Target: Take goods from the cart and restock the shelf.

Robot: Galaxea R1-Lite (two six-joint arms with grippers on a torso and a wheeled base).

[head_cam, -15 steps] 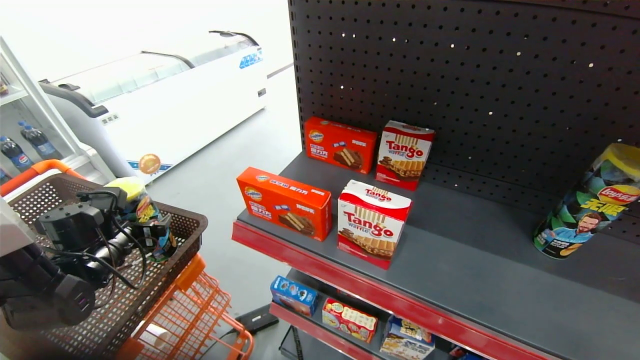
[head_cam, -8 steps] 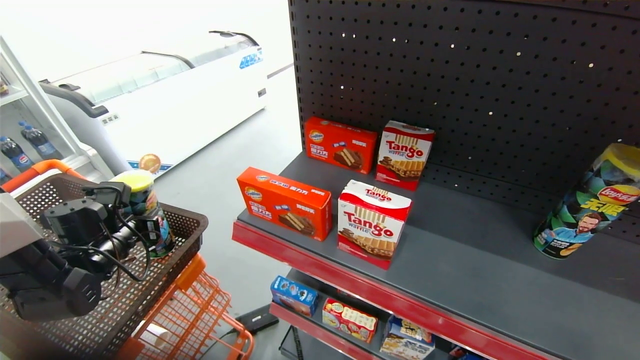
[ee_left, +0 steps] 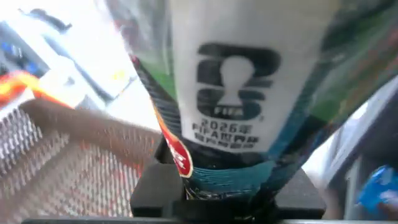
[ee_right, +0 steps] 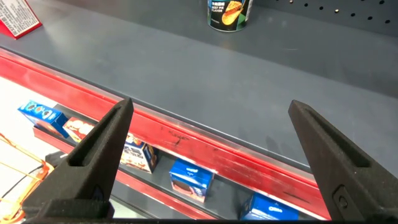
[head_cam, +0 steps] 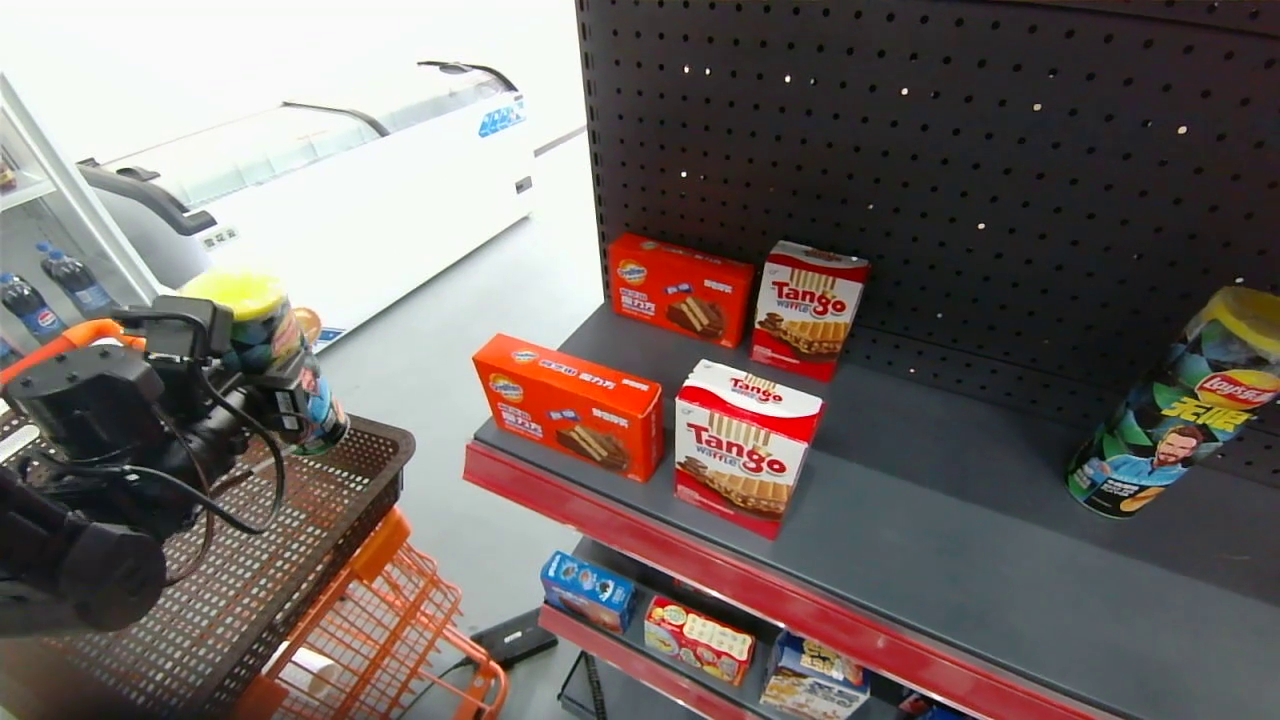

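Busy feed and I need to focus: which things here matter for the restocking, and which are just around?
Job: can, held in the left jaws over the cart; shelf.
Around: shelved can, orange boxes, wafer boxes, lower-shelf packs, freezer, bottles.

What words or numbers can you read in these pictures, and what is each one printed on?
"Tango", "waffle": front red-and-white box and rear red-and-white box.
"FIFA", "2026": held can.
"Lay's": leaning can on the shelf.
Orange boxes and lower-shelf packets: too small to read.
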